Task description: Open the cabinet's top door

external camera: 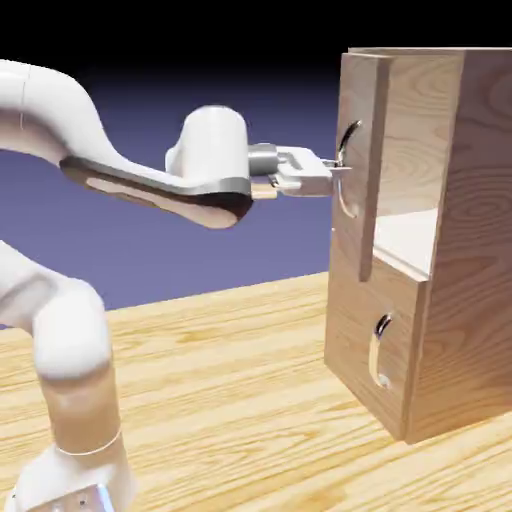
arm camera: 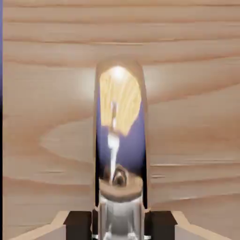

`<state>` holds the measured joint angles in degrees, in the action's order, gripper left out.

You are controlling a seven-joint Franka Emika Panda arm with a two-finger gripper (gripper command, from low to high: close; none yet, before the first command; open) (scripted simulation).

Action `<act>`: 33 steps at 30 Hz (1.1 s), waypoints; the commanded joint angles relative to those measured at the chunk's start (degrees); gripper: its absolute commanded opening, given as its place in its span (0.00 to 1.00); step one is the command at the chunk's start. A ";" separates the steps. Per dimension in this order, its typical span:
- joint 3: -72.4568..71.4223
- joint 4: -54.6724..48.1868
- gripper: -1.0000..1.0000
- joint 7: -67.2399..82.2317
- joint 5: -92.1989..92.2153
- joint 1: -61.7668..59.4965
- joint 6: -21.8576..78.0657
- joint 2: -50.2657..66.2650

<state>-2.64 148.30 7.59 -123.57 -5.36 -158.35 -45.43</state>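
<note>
Gripper (external camera: 338, 169): jaws drawn narrow, closed around the long curved silver handle (arm camera: 120, 154) of the top door (external camera: 362, 160). Hand view: one dark fingertip to each side of the handle, which fills the space between them at the picture's bottom edge. Exterior view: top door stands partly open at the upper part of the cabinet (external camera: 485, 240), on the exterior view's right; pale interior visible behind it. Lower door (external camera: 375, 335), with its smaller curved handle (external camera: 379, 352), sits closed below.
</note>
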 commanded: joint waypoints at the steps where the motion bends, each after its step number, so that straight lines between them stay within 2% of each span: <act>1: -1.25 0.73 0.00 1.48 2.58 -0.78 0.53 -0.86; 10: -11.19 6.04 0.00 14.62 25.00 -3.37 9.05 -8.09; 18: -22.34 6.89 0.00 23.33 44.88 -0.91 25.12 -11.46; 26: -36.64 0.47 0.00 26.29 60.49 -1.96 45.04 -8.61; 33: -50.50 -10.51 0.00 26.51 70.07 -9.62 62.43 -3.13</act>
<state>-53.12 137.77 34.10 -53.49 -14.99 -95.86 -48.58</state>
